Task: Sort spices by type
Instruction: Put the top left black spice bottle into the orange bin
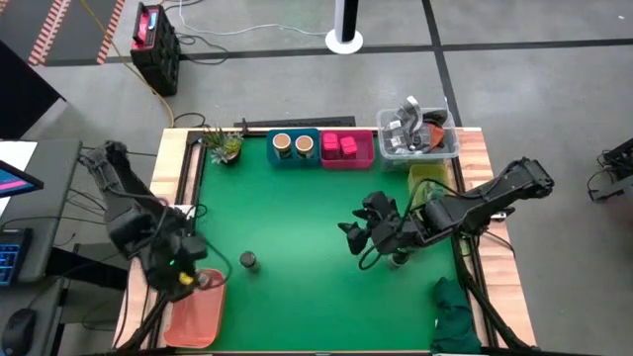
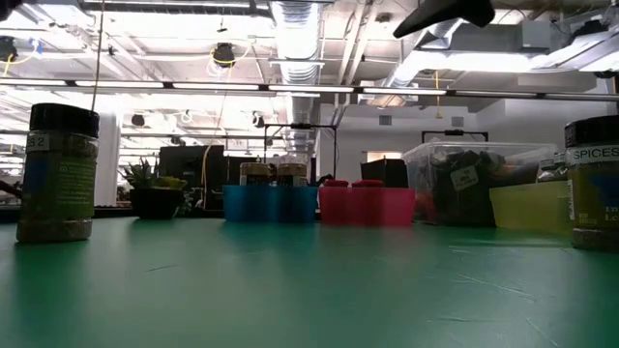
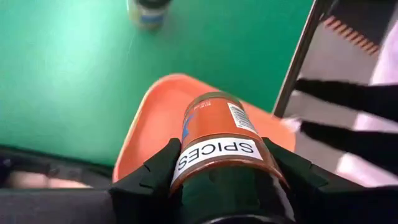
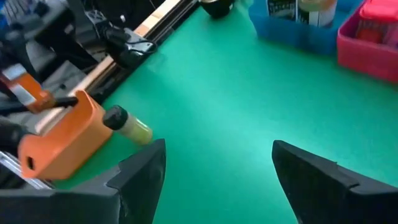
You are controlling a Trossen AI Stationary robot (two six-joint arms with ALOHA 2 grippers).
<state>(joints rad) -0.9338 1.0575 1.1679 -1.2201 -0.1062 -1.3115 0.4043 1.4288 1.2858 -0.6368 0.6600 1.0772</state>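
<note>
Two grippers work: the left gripper (image 3: pixel 217 180) has its fingers clamped on a red jar (image 3: pixel 219 140) over the orange tray (image 3: pixel 158 118) at near left; the right gripper (image 4: pixel 214 168) hovers mid-tabletop (image 1: pixel 307 247), fingers spread wide.

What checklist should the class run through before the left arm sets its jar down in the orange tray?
1. Left gripper shut on the orange spice jar: ok.
2. Jar over the orange tray: ok.
3. Visible tray floor bare: ok; the part under the jar: cannot tell.
4. Right gripper open, over the mat, away from the tray: ok.
5. Dark-lidded jar standing apart from the tray: ok.
</note>
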